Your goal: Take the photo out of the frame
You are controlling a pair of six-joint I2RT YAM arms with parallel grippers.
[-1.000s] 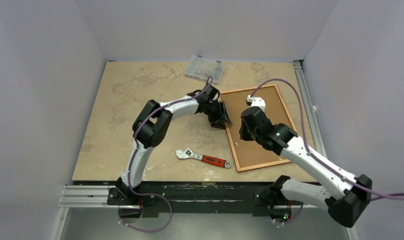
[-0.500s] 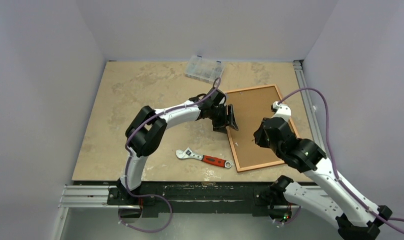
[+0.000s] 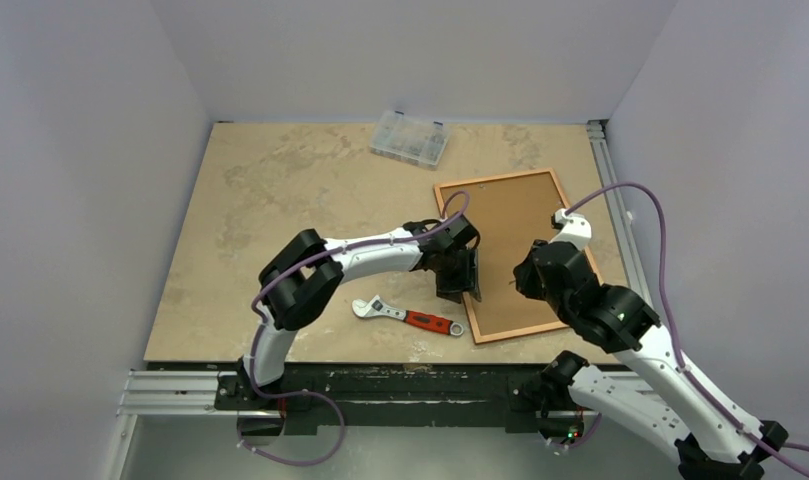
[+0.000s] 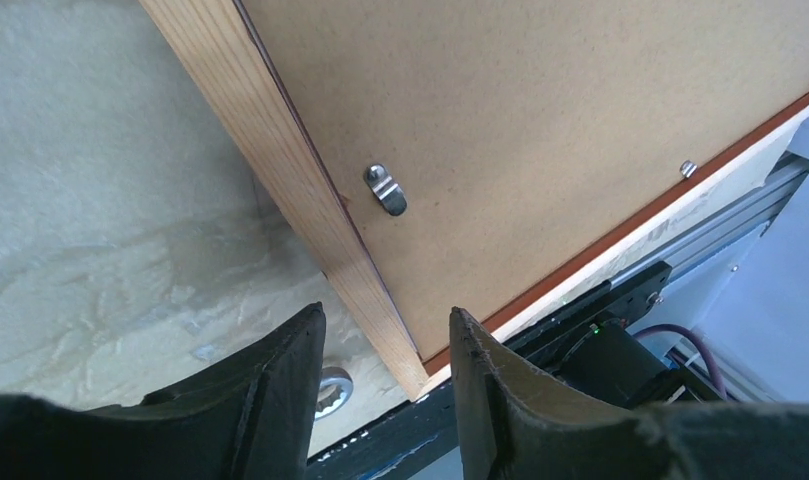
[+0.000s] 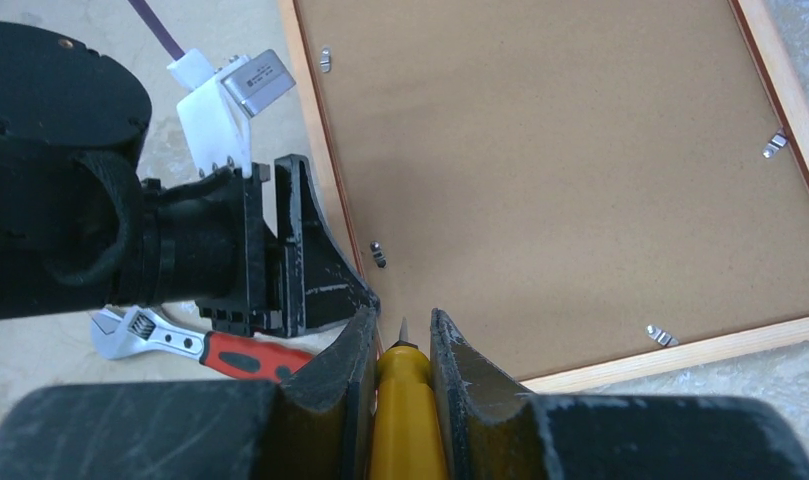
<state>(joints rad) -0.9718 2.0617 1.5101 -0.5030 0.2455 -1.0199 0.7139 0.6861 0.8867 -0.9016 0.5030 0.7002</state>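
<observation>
The frame (image 3: 508,331) lies face down at the right of the table, its brown backing board (image 3: 510,225) up, held by small metal clips (image 5: 378,252). The photo is hidden under the board. My left gripper (image 3: 460,285) is open and stands over the frame's left moulding (image 4: 280,170) near its near corner, one finger on each side; its midpoint shows in the left wrist view (image 4: 385,330). My right gripper (image 5: 402,325) is shut on a yellow-handled pointed tool (image 5: 405,400) and hovers over the board's near left part, close to the left gripper (image 5: 310,260).
A red-handled adjustable wrench (image 3: 408,316) lies just left of the frame's near corner. A clear plastic compartment box (image 3: 408,137) sits at the back. A metal rail (image 3: 615,210) runs along the table's right edge. The table's near edge is close to the frame.
My left gripper has slid along the frame's left edge toward the near corner. My right gripper has pulled back from near the board's left edge toward the right.
</observation>
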